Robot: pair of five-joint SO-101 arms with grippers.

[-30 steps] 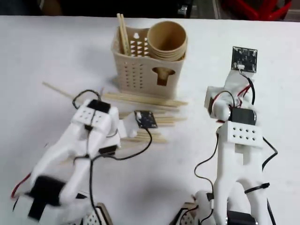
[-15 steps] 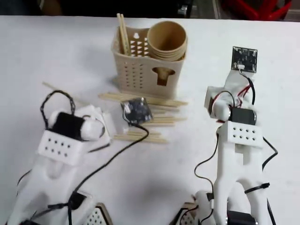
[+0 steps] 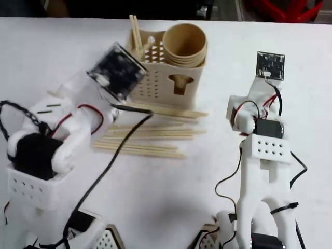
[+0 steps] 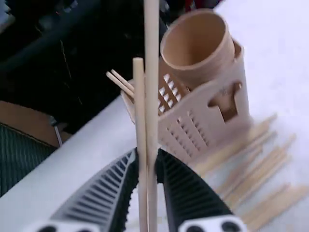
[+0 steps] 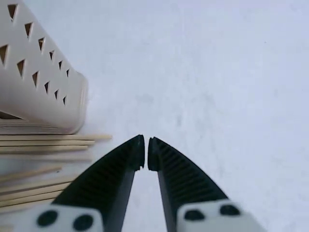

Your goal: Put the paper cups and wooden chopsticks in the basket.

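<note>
Table (image 3: pixel 290 62): white, everything sits on it.

Left arm (image 3: pixel 67 124): at 8 o'clock of the basket, wrist raised up against the basket's 9 o'clock side. Right arm (image 3: pixel 259 135): at 4 o'clock of the basket, well apart from it.

Basket (image 3: pixel 166 83): at 12 o'clock on the table, upright.

Paper cups (image 3: pixel 185 44): nested stack, in the basket's 3 o'clock half. Looks done.

Left hand (image 4: pixel 146 154): pinching a held pair (image 4: pixel 151 72) of wooden chopsticks, which point on past the fingertips toward the basket; one end reaches less far than the other.

Right hand (image 5: pixel 146 152): fingers pressed together, nothing in it, low over bare table just beside the basket's corner.

Loose chopsticks (image 3: pixel 150 140): many lying flat at 6 o'clock of the basket, none in yet.

Standing chopsticks (image 3: pixel 136 33): two upright in the basket's 9 o'clock corner.

Step in hand, as I judge it: drop the held pair in. To do it well:
- aim at the 9 o'clock half beside the standing sticks, clear of the cups;
- get both far ends over the rim and angled down before letting go, since they are uneven;
- keep the wrist off the basket wall so it doesn't shove or tip.
</note>
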